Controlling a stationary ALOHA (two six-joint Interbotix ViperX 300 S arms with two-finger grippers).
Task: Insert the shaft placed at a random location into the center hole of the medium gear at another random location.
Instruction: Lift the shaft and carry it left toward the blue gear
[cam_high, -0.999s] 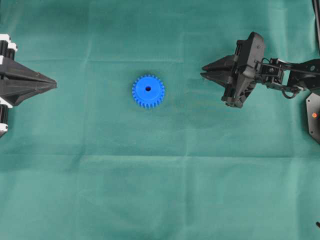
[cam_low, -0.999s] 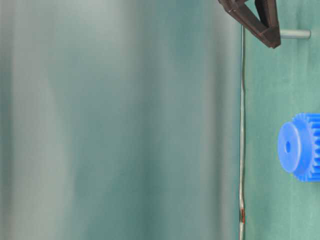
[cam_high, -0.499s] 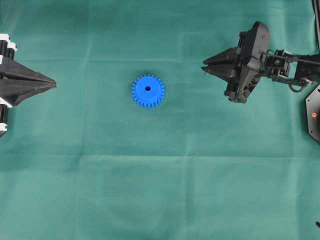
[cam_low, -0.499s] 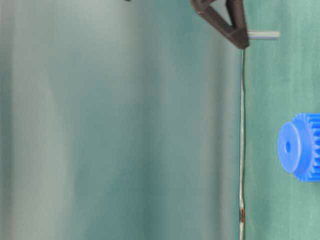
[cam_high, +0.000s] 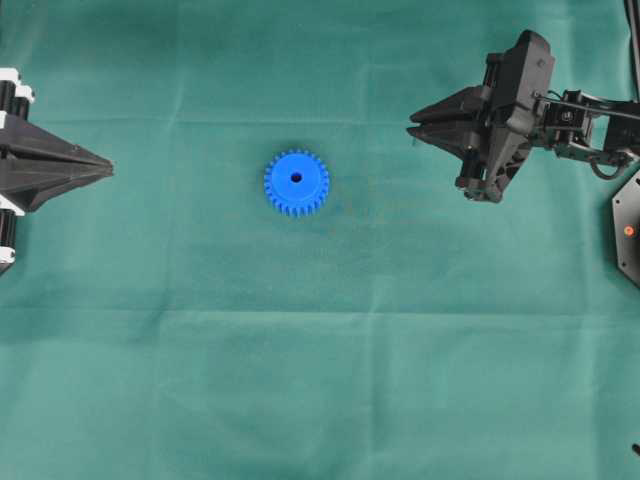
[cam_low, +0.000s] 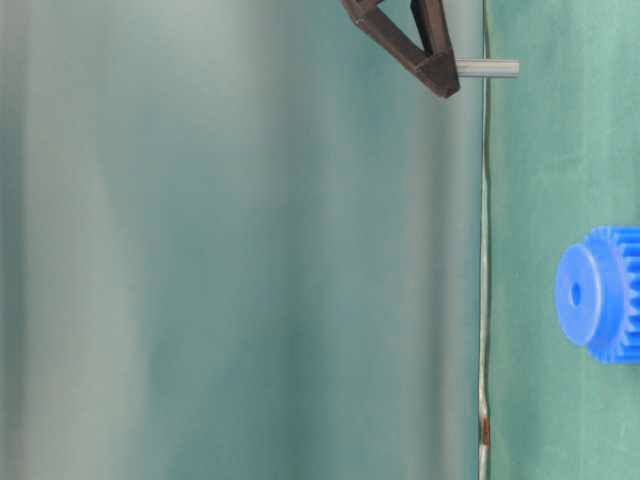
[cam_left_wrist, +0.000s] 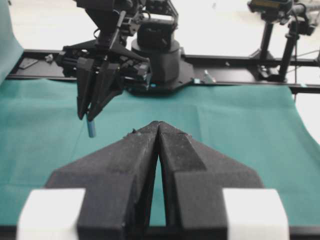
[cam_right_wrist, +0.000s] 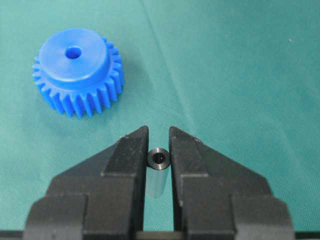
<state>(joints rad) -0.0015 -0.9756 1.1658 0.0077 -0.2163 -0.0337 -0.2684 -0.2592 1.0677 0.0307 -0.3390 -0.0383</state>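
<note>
wrinkled green cloth (cam_high: 330, 380) covers the table; right jaws (cam_right_wrist: 159, 145) clamp the shaft (cam_right_wrist: 159, 159), left jaws (cam_left_wrist: 158, 131) clenched.

A creased green cloth (cam_high: 330, 380) covers the table.

Matte black wedge-shaped end effector (cam_right_wrist: 159, 150), white pads
</note>
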